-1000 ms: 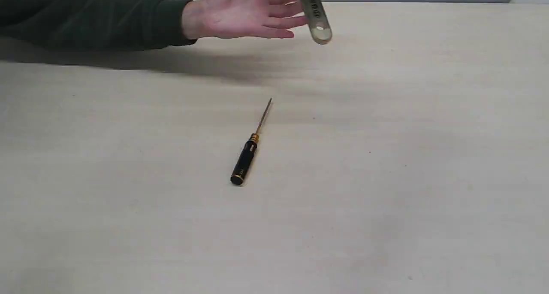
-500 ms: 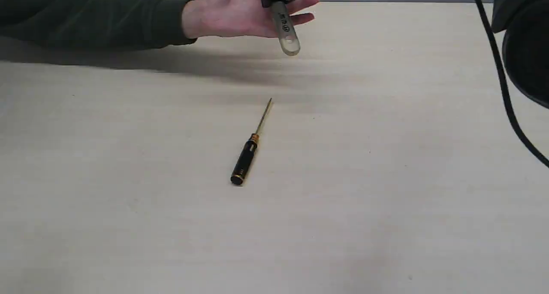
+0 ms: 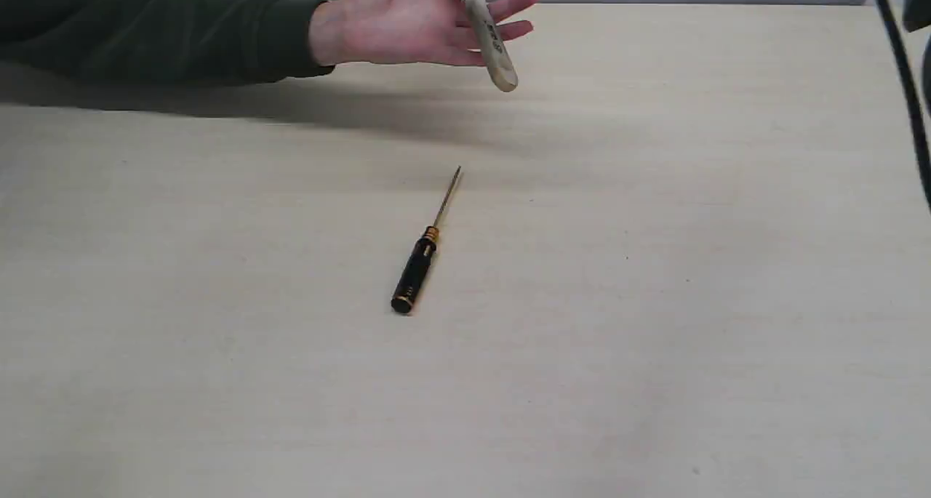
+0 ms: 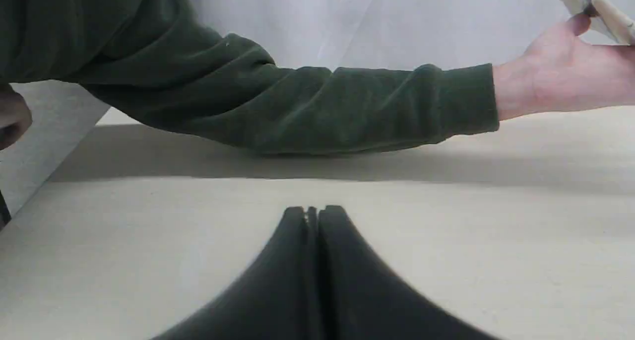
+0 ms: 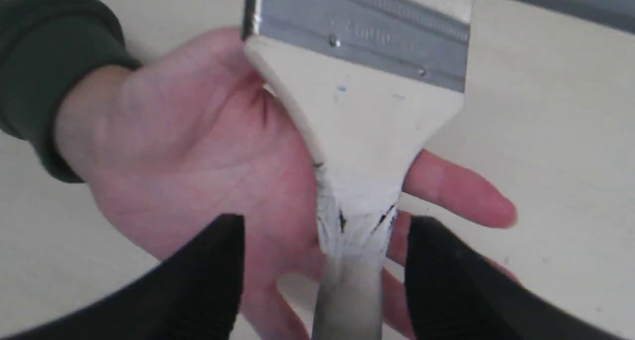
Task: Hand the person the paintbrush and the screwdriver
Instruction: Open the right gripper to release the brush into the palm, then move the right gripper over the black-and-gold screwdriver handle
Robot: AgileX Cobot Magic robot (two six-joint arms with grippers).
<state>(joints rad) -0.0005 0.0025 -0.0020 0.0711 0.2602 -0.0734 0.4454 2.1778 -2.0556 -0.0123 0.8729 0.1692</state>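
The person's open hand (image 3: 407,22) stretches out from a dark green sleeve at the far side of the table. Across its palm lies the paintbrush (image 3: 491,40), wooden handle sticking out past the fingers. In the right wrist view the paintbrush (image 5: 362,111) rests on the hand (image 5: 188,146), and my right gripper (image 5: 327,223) is open, its fingers apart on either side of the handle without touching it. The screwdriver (image 3: 420,262) lies on the table's middle, shaft pointing toward the far side. My left gripper (image 4: 312,211) is shut on nothing, well above the table.
The pale wooden table (image 3: 654,302) carries only the screwdriver. A black cable (image 3: 902,69) hangs at the right edge of the exterior view. The green sleeve (image 4: 297,106) crosses in front of my left gripper.
My right gripper has opened, let go of the paintbrush and drawn back out of the exterior view's top. The brush now rests in the person's hand. The screwdriver has not moved.
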